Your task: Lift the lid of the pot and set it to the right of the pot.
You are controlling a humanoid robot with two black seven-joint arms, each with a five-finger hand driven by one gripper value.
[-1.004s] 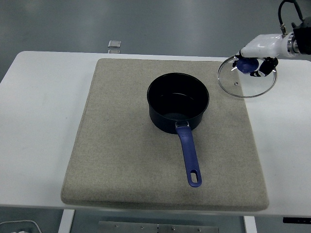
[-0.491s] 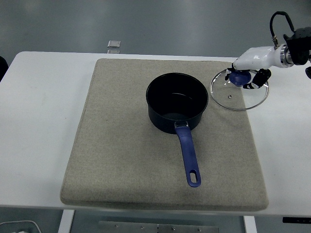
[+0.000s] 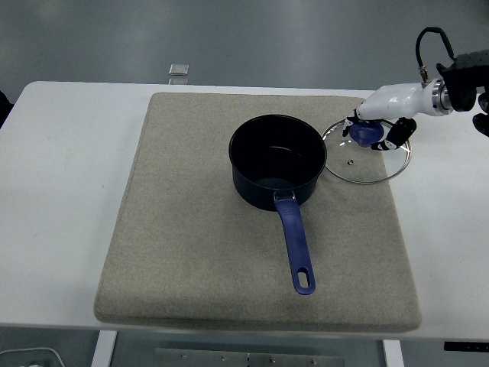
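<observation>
A dark blue pot [image 3: 279, 162] with a blue handle [image 3: 297, 246] stands uncovered in the middle of the grey mat [image 3: 191, 229]. The round glass lid [image 3: 367, 151] with a blue knob [image 3: 367, 132] is just right of the pot, over the mat's right edge and close to the pot's rim. My right hand [image 3: 376, 131], white with black fingers, comes in from the right edge and is shut on the lid's knob. Whether the lid rests on the mat or hangs just above it I cannot tell. The left arm is out of view.
The white table [image 3: 61, 168] extends on both sides of the mat. A small clear square object [image 3: 179, 69] lies at the table's far edge. A black cable [image 3: 428, 42] loops above my right wrist.
My right hand has carried the lid leftward and downward, from over the table's right part to right beside the pot. The pot has not moved.
</observation>
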